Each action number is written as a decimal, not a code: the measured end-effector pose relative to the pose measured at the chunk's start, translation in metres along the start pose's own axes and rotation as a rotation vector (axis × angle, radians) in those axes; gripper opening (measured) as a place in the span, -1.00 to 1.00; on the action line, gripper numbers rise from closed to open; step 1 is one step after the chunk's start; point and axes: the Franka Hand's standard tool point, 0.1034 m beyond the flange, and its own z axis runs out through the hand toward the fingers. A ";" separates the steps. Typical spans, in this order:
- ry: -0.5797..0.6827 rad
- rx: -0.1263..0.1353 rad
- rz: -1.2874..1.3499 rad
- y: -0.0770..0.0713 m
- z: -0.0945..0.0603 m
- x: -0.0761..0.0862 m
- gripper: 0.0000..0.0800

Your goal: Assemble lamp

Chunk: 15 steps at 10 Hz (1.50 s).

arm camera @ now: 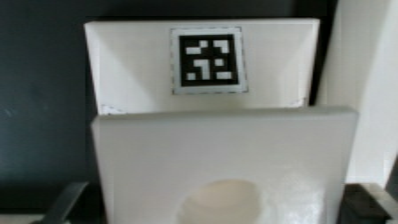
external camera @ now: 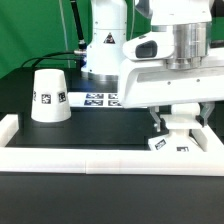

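Lamp, part-built: bulb [external camera: 178, 124] apparently seated on base [external camera: 168, 146] — fingers [arm camera: 66, 202] astride it, grip untellable; shade [external camera: 50, 95] apart on counter [external camera: 100, 132], unfitted.

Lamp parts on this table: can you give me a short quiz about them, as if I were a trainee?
1. True or false: the shade lies on its side.
2. The fingers are down at: A the shade, B the base, C the marker board.
3. On which side of the exterior view does the shade stand?
Key: 1 false, it stands upright; 2 B; 3 left.
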 end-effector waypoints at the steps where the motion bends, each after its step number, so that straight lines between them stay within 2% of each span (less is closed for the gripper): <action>1: 0.002 0.000 0.020 0.000 0.000 0.003 0.34; 6: 0.002 -0.001 0.024 0.000 0.000 0.003 0.34; 7: 0.002 -0.001 0.023 0.000 0.000 0.003 0.64; 8: 0.002 -0.001 0.016 0.000 -0.001 0.001 0.64; 9: -0.003 -0.004 0.008 0.002 -0.008 -0.009 0.73; 11: -0.020 -0.008 0.026 0.002 -0.018 -0.031 0.74; 14: -0.036 -0.012 0.124 -0.020 -0.038 -0.068 0.75; 15: -0.038 -0.012 0.101 -0.019 -0.037 -0.068 0.75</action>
